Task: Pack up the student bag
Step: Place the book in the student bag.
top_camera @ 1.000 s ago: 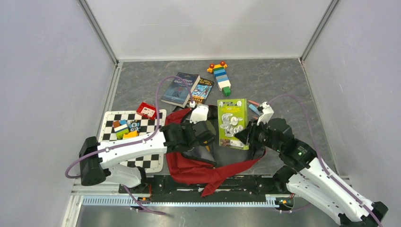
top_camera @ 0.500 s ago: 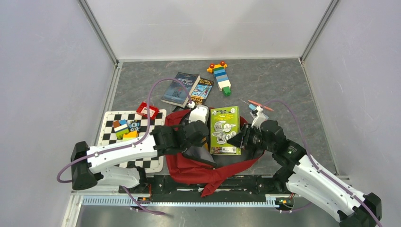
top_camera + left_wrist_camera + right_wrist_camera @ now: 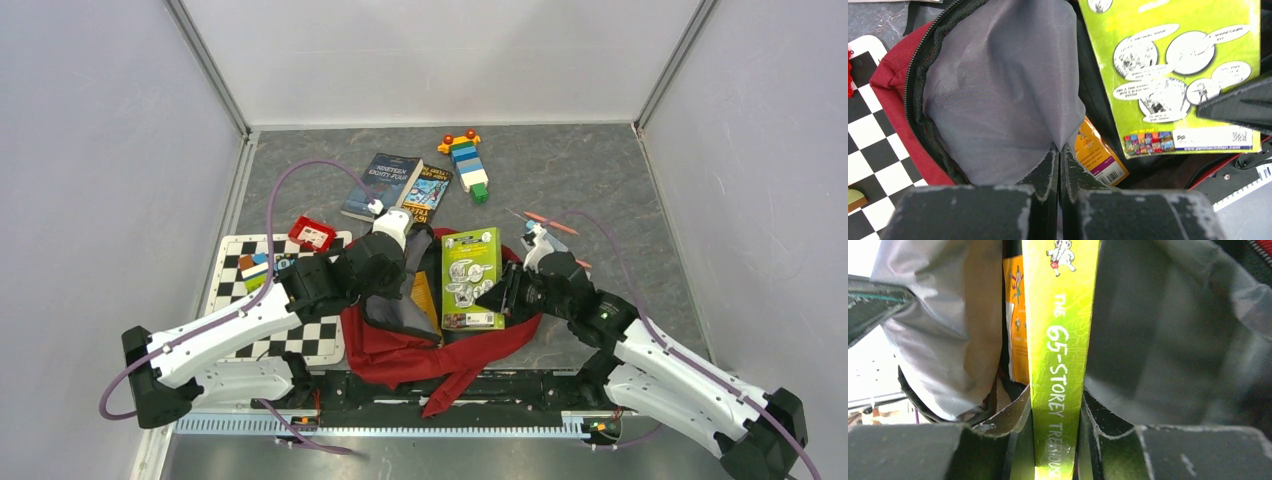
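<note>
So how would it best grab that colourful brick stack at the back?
Across its narrow width near the middle, coming straight down from above. The brick stack lies flat on the table, long and thin, so the jaws could probably close on its two long sides.

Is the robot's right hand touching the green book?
Touching. The right wrist view shows the right gripper with its fingers pressed against both sides of the green book, with no gap.

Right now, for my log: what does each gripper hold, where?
Left gripper: grey lining of the dark-red fabric backpack. Right gripper: lime-green paperback book, at its spine edge.
</note>
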